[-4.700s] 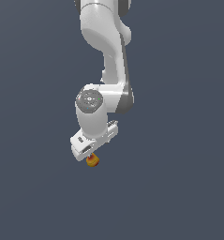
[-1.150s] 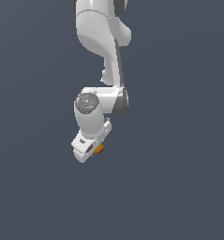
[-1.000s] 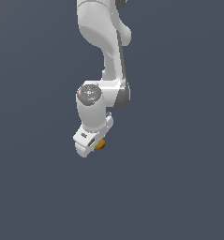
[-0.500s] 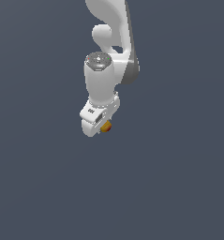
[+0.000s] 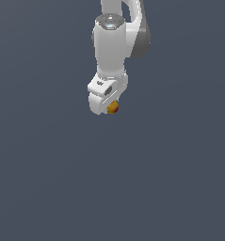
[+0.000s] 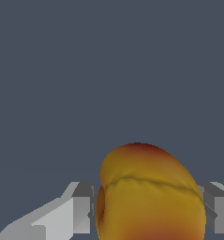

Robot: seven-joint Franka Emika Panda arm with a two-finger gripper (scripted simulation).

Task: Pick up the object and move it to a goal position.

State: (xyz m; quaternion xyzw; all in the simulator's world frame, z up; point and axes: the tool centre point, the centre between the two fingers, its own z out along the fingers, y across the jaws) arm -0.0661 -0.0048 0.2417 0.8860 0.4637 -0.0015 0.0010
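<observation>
The white gripper point(image 5: 109, 107) hung from the Panda arm point(image 5: 115, 44) in the upper middle of the exterior view, above a plain dark grey ground. It was clenched on the object point(image 5: 113, 107), a small rounded orange-yellow lump with a dark red patch. In the wrist view the object point(image 6: 148, 197) sat between the two grey fingers point(image 6: 80, 208), touching both.

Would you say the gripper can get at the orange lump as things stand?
Yes, it seems so: the gripper appears already shut on the lump, which sits between the fingers in the wrist view. Nothing stands in the way in either view.
</observation>
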